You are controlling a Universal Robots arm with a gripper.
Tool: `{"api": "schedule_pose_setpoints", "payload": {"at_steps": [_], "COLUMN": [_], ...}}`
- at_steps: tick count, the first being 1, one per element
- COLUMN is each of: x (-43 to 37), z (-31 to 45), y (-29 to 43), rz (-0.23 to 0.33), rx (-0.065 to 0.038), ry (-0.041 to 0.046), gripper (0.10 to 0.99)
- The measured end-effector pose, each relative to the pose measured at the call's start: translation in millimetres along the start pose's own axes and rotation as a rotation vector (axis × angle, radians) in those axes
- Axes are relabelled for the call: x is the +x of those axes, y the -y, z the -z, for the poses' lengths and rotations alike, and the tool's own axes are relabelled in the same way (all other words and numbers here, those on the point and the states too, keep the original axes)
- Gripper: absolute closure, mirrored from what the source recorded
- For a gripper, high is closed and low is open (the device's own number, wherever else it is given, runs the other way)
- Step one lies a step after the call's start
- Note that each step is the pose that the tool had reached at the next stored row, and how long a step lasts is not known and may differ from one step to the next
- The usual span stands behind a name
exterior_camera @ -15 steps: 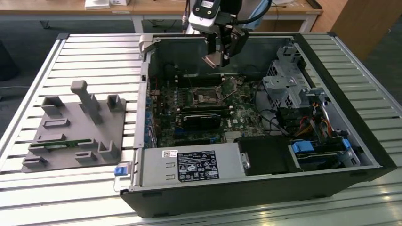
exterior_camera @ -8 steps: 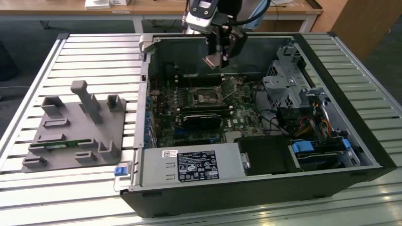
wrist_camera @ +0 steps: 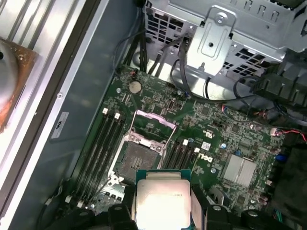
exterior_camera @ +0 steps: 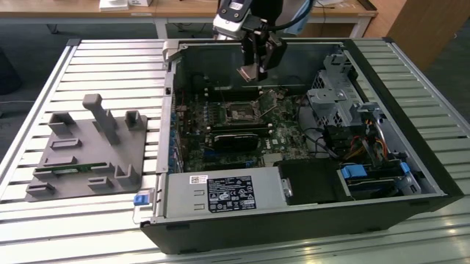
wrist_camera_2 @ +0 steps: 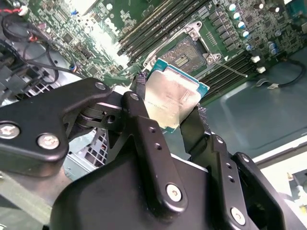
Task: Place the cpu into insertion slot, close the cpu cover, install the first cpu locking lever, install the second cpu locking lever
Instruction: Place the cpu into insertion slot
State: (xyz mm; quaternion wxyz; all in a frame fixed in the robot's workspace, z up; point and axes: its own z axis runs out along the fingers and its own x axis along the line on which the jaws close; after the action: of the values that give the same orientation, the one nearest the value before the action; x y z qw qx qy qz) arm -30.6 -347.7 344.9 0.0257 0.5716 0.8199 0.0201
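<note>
Grasp: gripper (wrist_camera_2: 169,103) clenched on opposite edges of the cpu (wrist_camera: 162,196).
Place: cpu in the air near the open insertion slot (wrist_camera: 136,155), not seated.
Handling: light, stiff, likely fragile underneath; edges are the safe hold.

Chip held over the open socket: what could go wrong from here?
The end effector grips the cpu by two edges only; it might slip, or land askew on the insertion slot and damage it. The raised cpu cover stands beside the descent path and might be clipped.
</note>
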Motion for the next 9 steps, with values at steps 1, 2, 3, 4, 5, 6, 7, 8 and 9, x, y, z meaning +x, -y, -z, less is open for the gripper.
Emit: {"api": "schedule_pose_setpoints", "payload": {"at_steps": [1, 2, 3, 4, 5, 6, 7, 8, 9], "x": [0.0, 0.0, 0.0, 0.1, 0.1, 0.1, 0.0, 0.1, 0.1], "z": [-0.3, -0.5, -0.8, -1.1, -1.4, -1.7, -1.9, -2.2, -2.4], "y": [0.0, 0.0, 0.0, 0.0, 0.1, 0.1, 0.1, 0.1, 0.2], "rz": [-0.009, -0.017, -0.026, -0.032, -0.038, -0.043, -0.048, -0.053, -0.056], "rx": [0.0, 0.001, 0.001, 0.001, 0.001, 0.001, 0.001, 0.002, 0.002], "ry": [0.0011, 0.002, 0.0025, 0.0031, 0.0036, 0.0038, 0.0041, 0.0044, 0.0047], "gripper": [0.549, 0.549, 0.549, 0.549, 0.549, 0.549, 0.549, 0.549, 0.549]}}
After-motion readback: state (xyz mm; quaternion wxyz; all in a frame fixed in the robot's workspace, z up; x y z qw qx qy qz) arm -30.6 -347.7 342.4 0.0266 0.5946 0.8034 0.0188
